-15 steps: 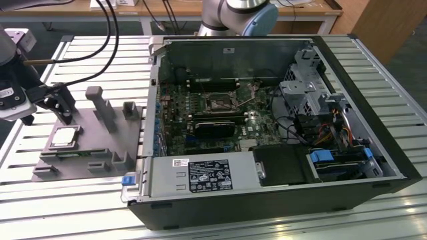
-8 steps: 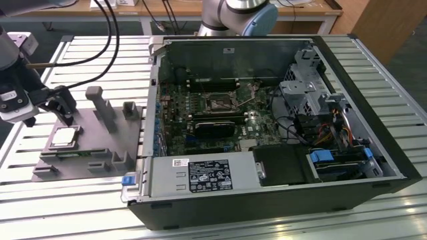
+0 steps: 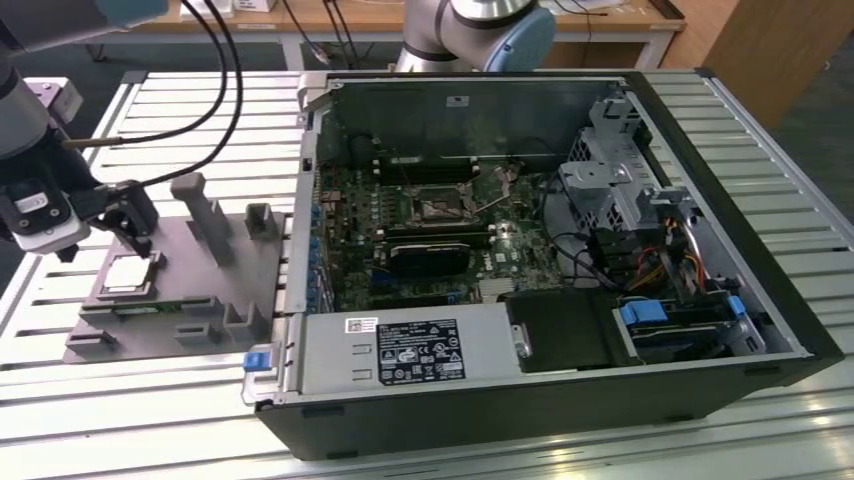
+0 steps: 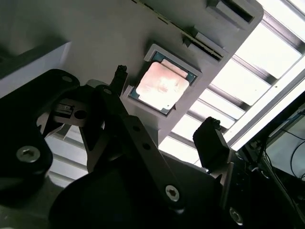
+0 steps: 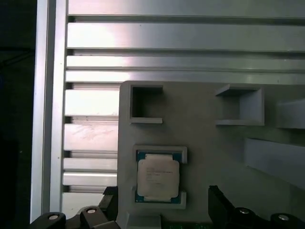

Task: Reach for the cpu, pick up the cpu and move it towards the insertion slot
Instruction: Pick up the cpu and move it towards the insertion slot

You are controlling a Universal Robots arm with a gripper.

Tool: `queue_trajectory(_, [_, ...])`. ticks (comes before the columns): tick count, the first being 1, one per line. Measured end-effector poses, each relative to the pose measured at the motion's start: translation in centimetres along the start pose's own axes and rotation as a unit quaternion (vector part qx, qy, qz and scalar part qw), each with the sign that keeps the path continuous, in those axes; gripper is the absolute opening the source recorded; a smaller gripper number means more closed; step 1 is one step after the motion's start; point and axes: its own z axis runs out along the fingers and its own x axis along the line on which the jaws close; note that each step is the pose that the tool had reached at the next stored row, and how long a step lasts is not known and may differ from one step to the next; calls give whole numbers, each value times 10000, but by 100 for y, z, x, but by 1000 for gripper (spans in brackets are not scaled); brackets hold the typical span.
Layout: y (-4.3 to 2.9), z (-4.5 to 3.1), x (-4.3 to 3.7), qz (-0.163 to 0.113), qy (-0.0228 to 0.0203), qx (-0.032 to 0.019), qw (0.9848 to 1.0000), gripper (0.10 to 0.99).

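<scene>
In the second wrist view the end effector (image 4: 167,107) hangs released, fingers spread to either side of the cpu (image 4: 162,86), which lies flat in its pocket on the grey fixture (image 4: 86,28). A square, centred descent onto the chip's edges seems best. The insertion slot (image 3: 438,205) sits well apart, inside the computer case (image 3: 534,400).

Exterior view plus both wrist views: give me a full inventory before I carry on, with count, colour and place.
cpu: one, silvery-grey, seated in a recess of the fixture.
fixture: one, grey, on the table, to the exterior view's left of the case.
insertion slot: one, silvery frame with dark centre, on the board inside the case.
computer case: one, black, open, on the table.
table: one, silvery slats.
arm: one, light grey and blue, over the fixture.
end effector: one, black, open, straddling the cpu.
</scene>
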Motion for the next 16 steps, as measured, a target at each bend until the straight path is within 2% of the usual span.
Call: queue_trajectory(16, [-5, 264, -2, 0, 1, 2, 10000, 835])
